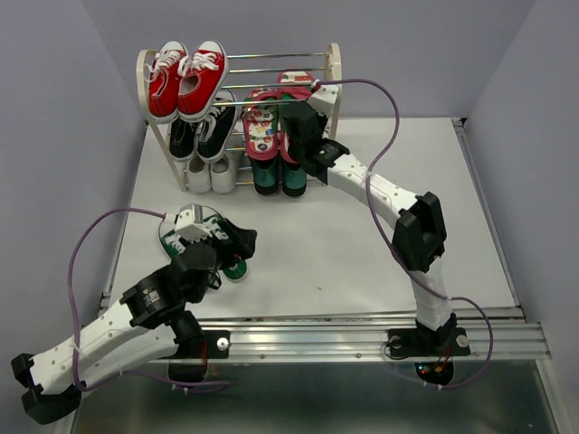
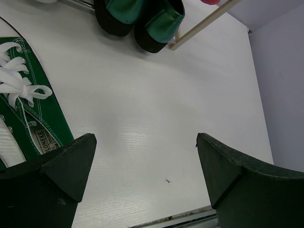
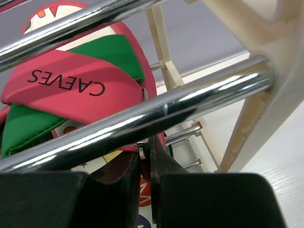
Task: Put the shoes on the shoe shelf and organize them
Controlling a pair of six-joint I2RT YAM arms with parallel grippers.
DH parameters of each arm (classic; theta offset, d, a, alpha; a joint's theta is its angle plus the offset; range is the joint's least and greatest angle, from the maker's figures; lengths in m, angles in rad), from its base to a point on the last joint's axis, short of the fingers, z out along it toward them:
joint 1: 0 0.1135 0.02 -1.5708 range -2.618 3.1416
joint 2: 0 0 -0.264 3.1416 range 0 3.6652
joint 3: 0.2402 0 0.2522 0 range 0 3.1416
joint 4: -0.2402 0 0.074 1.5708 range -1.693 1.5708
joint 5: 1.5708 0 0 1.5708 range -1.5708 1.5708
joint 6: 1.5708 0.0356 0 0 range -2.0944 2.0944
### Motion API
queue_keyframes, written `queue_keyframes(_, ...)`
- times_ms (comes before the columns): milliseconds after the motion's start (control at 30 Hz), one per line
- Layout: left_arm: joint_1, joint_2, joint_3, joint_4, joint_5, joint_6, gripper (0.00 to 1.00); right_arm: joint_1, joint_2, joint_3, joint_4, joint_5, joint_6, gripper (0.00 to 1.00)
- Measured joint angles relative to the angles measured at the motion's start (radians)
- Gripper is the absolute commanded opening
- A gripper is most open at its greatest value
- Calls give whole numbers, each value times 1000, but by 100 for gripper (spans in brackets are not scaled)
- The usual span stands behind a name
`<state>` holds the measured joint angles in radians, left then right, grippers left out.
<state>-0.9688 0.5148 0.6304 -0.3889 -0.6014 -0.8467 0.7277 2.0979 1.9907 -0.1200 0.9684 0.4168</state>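
While the red-strapped printed flip-flop [image 3: 71,78] is pinched in the right claw [image 3: 142,164] at the cream-sided chrome-rod shoe shelf [image 3: 266,23], it should be seated flat across both rods [image 3: 156,111] before release; left claw [image 2: 145,142] is splayed empty by the green canvas sneaker [image 2: 47,114].

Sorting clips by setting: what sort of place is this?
Probably a robot lab cell, not a home: a white table boxed in by plain grey walls, two arms bolted to a metal rail, one small shoe rack.
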Motion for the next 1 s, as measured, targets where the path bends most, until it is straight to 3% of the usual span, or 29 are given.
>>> queue_keyframes(433, 0, 0, 0, 3, 0, 5, 99, 5, 48, 63, 25, 52, -27, 6)
queue_keyframes(767, 0, 5, 0, 3, 0, 7, 99, 3, 66, 77, 46, 76, -29, 13)
queue_keyframes(900, 0, 5, 0, 3, -1, 7, 99, 1, 72, 77, 60, 82, -26, 24)
queue_keyframes(967, 0, 6, 0, 3, -2, 7, 99, 0, 75, 77, 69, 86, -21, 44)
queue_keyframes(1000, 0, 6, 0, 2, -2, 7, 99, -1, 76, 77, 74, 90, -14, 48)
